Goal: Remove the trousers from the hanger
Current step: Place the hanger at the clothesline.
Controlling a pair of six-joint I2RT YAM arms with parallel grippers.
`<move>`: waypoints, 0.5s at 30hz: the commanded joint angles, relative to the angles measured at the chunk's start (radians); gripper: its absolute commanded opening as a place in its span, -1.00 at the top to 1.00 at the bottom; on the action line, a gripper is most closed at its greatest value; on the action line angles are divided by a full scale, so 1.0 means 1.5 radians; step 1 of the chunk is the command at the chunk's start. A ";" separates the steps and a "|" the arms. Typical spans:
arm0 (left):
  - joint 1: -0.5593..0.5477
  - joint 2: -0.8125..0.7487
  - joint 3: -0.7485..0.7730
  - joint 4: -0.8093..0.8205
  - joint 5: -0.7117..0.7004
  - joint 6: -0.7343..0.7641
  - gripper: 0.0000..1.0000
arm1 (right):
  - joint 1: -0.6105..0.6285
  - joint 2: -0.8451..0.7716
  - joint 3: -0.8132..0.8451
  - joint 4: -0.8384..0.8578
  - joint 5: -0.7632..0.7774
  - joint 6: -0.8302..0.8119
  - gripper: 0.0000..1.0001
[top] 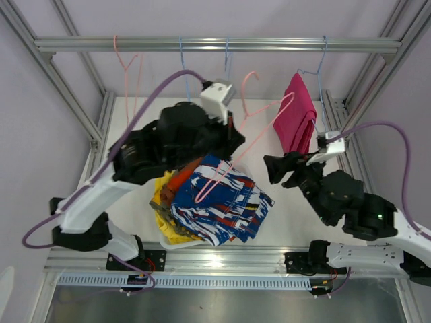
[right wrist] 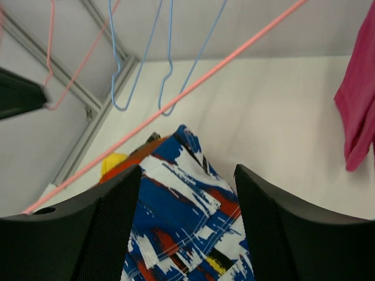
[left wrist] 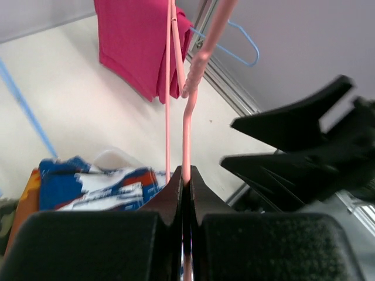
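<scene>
Clearing the pink hanger looks like the step just completed, with one garment left to take.

Nearest the bases, the pile of folded trousers sits on the table. The blue-white-red trousers lie flat on top, with orange, camouflage and yellow cloth showing at the left edge. The top piece is roughly square in plan, so its long axis cannot be called.

Above the pile, the left gripper has its jaws pinched tight on the wire of the pink hanger, which carries no cloth. The hanger's hook points away towards the rail. Its long bar slants from far right down to near left, crossing over the blue-white-red trousers.

The right gripper stands beside the pile with its jaws apart and nothing between them.

Farther back on the right, the magenta trousers are draped over a blue hanger hooked on the rail. They hang with the long axis downward and the fold at the top.

Assessment: the next move calls for the free right gripper to reach back, close on the lower magenta cloth and draw it off the bar. The left must also dispose of the bare hanger. Risk: the blue hanger may swing or unhook.
</scene>
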 commanded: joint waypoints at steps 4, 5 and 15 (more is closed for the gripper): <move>0.009 0.174 0.217 -0.021 -0.089 0.054 0.99 | 0.003 -0.049 0.069 -0.033 0.071 -0.073 -0.42; 0.023 0.201 0.238 -0.018 -0.091 0.049 0.99 | 0.003 -0.059 0.081 -0.036 0.078 -0.079 -0.42; 0.086 0.253 0.236 0.067 -0.171 0.023 0.99 | 0.004 -0.117 0.116 -0.032 0.117 -0.161 -0.50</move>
